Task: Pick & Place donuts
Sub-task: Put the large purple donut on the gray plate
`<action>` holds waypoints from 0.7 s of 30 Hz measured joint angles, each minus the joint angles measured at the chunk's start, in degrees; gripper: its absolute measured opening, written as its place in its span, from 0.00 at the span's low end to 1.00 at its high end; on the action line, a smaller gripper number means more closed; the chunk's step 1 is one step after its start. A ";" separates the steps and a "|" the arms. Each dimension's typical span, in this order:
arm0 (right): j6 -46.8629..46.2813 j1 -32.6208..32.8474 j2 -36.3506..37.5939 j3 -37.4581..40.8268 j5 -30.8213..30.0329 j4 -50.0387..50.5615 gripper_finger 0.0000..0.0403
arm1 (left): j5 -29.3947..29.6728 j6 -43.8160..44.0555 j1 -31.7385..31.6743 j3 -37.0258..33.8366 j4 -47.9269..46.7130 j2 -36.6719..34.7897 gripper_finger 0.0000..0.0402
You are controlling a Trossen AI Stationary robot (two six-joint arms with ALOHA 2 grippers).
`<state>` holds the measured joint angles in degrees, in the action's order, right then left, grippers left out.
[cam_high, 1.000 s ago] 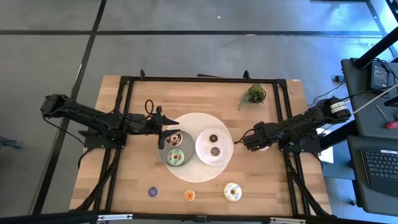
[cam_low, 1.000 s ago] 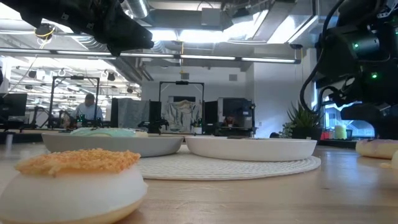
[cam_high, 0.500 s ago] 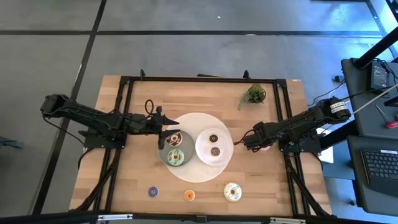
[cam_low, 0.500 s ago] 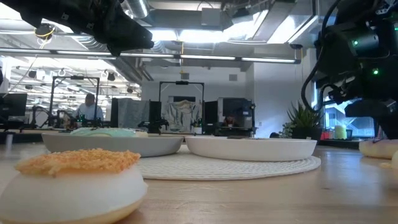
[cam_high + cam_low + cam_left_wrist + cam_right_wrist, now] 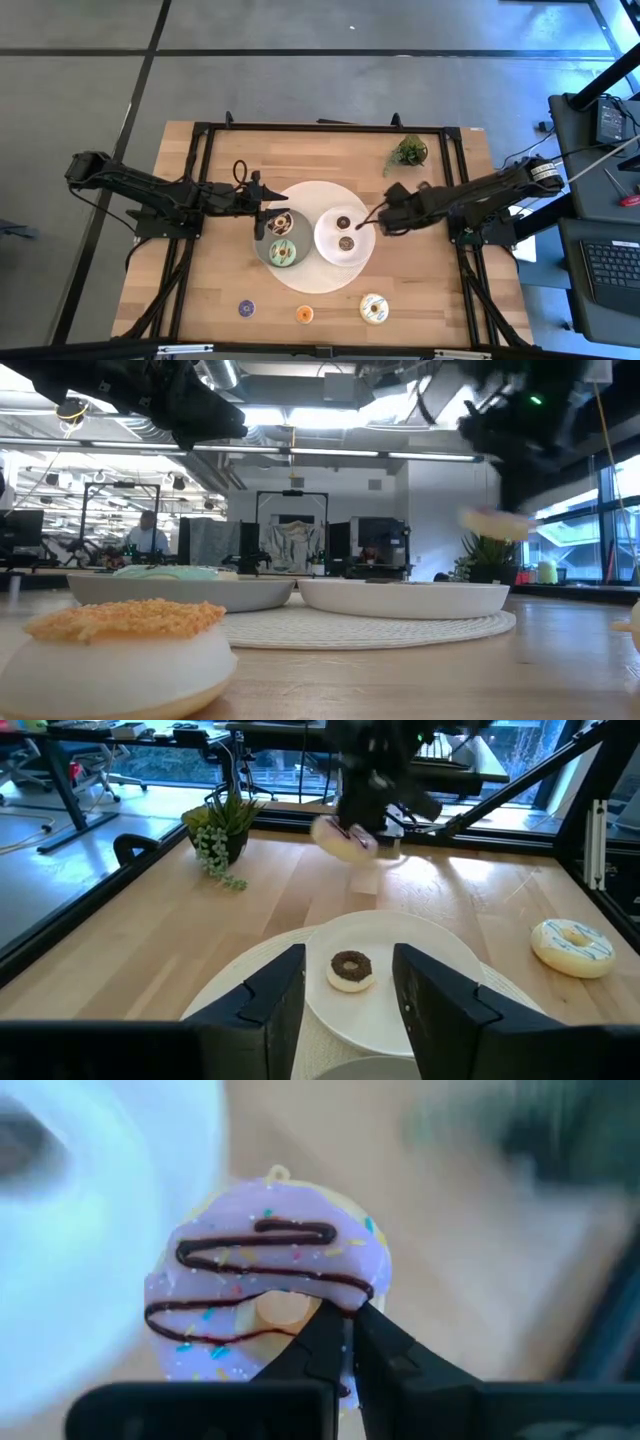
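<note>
My right gripper [image 5: 364,223] hangs over the right rim of the white plate [image 5: 328,250], shut on the pink-iced donut [image 5: 262,1295], which shows lifted and blurred in the low view [image 5: 494,522]. My left gripper [image 5: 262,206] waits open above the grey plate [image 5: 262,248], where the chocolate donut [image 5: 279,221] and green donut [image 5: 283,253] lie. Two brown minis [image 5: 343,221] [image 5: 346,242] sit on the white plate. The cream donut [image 5: 373,307], orange mini [image 5: 305,314] and purple mini [image 5: 246,308] lie flat near the table's near edge. My right gripper pinches the pink donut's ring [image 5: 335,1295] between its two fingers, which close on the band beside the hole. The donut is lifted clear of the table and plate, its iced face turned toward the wrist camera. In the left wrist view it hangs under the fingers [image 5: 343,838].
A round white mat [image 5: 305,195] lies under both plates. A small green plant [image 5: 408,152] stands near the far right corner. Black frame rails [image 5: 200,160] run along the table's sides. Bare wood lies right of the white plate.
My right gripper, shut on the pink donut, has risen from the table right of the white plate and moved toward the table's left, reaching the plate's right rim. The donut has been lifted clear of the wood.
</note>
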<state>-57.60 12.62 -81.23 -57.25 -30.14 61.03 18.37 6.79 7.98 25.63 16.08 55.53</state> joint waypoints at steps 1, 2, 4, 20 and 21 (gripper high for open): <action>2.72 0.00 0.01 -0.67 -2.87 -3.39 0.05 | -0.01 0.08 0.01 0.00 0.00 0.00 0.37; 5.81 0.00 0.02 -0.99 -5.63 -7.12 0.06 | -0.07 0.11 0.11 0.00 0.00 0.00 0.37; 13.22 0.00 0.00 -0.97 -10.78 -16.44 0.06 | -0.43 0.85 0.30 0.00 0.00 0.00 0.37; 61.47 -0.02 -0.04 5.92 -16.97 -76.21 0.06 | -2.26 -5.03 0.64 -0.07 27.42 14.60 0.36; 62.23 -0.03 -0.04 5.92 -16.97 -76.98 0.06 | -0.86 -5.58 0.61 -0.07 31.20 16.78 0.36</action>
<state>4.63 12.59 -81.28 -51.33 -47.11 -15.95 17.51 1.21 8.59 25.56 47.28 72.31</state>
